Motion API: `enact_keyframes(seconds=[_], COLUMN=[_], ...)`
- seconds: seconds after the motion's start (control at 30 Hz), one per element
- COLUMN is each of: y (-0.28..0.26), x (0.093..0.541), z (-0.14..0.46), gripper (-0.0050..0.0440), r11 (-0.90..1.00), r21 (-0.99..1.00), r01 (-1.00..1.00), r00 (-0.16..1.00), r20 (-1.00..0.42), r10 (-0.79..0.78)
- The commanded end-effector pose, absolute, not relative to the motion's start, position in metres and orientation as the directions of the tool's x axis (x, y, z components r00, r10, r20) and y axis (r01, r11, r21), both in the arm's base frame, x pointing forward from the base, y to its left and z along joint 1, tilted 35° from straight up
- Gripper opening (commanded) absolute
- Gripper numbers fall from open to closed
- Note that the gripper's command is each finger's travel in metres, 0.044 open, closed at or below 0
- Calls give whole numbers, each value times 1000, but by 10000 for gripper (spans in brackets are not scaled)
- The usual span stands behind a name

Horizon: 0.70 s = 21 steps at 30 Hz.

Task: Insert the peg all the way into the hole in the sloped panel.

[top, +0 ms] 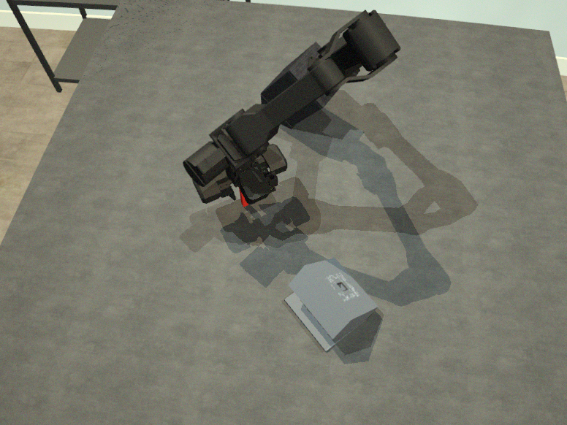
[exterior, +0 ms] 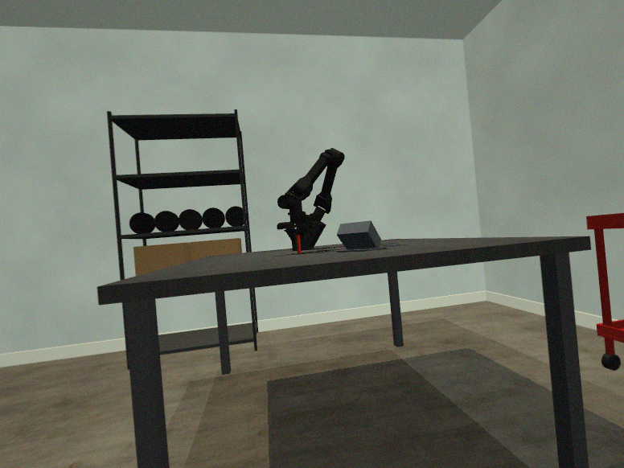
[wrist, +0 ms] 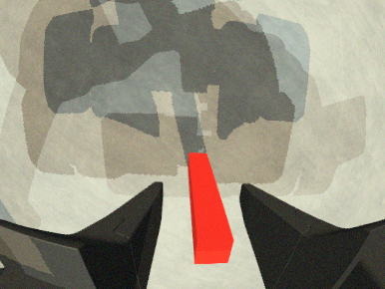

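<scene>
The red peg (top: 242,197) stands upright on the grey table, also seen in the side view (exterior: 298,243). My gripper (top: 246,189) is lowered over it. In the wrist view the peg (wrist: 209,213) stands between the two dark fingers, with a clear gap on each side, so the fingers are partly open and do not touch it. The grey sloped panel (top: 332,299) sits nearer the front right of the table, apart from the gripper, with its small hole (top: 340,286) on the slope. The panel also shows in the side view (exterior: 359,234).
A black shelf rack (exterior: 178,201) with several dark balls and a cardboard box stands behind the table; its corner shows at top left (top: 55,41). A red cart (exterior: 607,281) stands at the far right on the floor.
</scene>
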State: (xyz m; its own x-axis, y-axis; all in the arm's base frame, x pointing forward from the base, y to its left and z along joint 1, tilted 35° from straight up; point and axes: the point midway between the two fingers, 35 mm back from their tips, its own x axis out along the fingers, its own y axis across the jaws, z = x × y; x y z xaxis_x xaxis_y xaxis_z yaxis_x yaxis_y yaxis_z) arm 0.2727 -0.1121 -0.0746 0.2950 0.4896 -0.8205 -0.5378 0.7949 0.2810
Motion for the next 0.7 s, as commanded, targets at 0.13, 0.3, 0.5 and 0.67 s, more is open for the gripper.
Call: enact_keyframes(seconds=[0.13,0.3,0.5,0.67], y=[-114,-114,-114,-117], x=[276,276,276,275], z=[-71,-71,-71,-67], gripper=[97,64,31,0], r11=[800,800,800,800], r21=[268,268,268,268], r01=[-537,-537,-537,-537], r00=[309,309,309,309], r20=[-820,-820,-820,-820], r10=[482,482,482,482])
